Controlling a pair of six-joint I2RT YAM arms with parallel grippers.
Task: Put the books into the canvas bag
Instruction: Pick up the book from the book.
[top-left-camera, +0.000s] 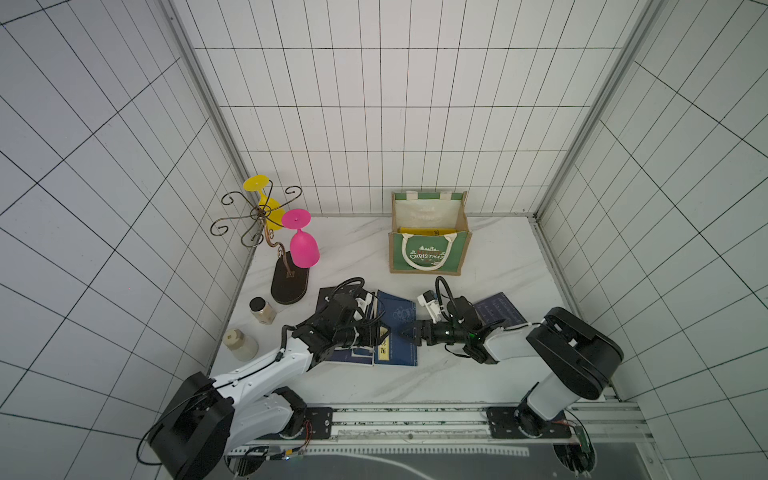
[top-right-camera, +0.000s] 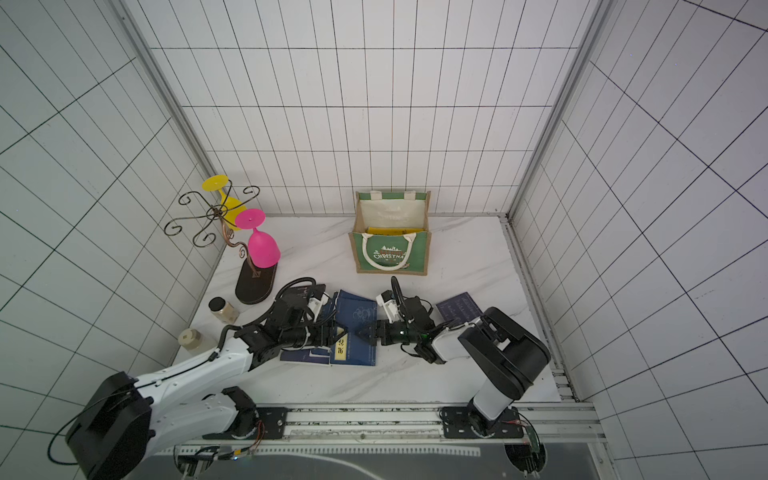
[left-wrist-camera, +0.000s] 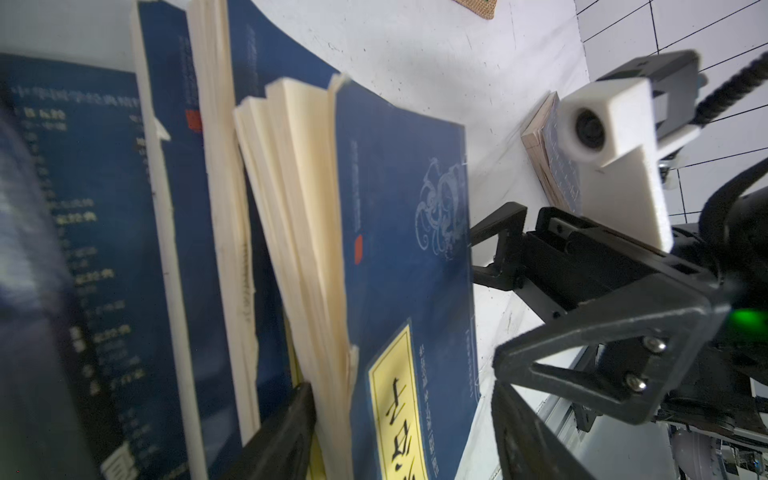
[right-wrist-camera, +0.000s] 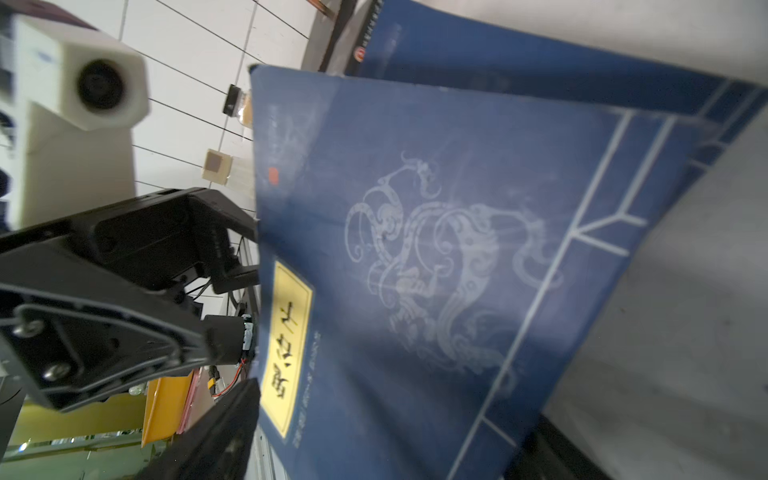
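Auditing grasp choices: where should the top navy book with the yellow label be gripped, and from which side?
Probably its spine edge, from the right arm's side, jaws above and below. The top navy book lies face up on the stack, and its opposite edge fans loose pages. The open right gripper faces the spine edge.

The white marbled worktop carries the upright canvas bag. In front of the bag lies a spread of navy books, and front-right of it a lone navy book. Left of it are a stand's dark oval base, a dark-lidded jar and a pale-lidded jar.
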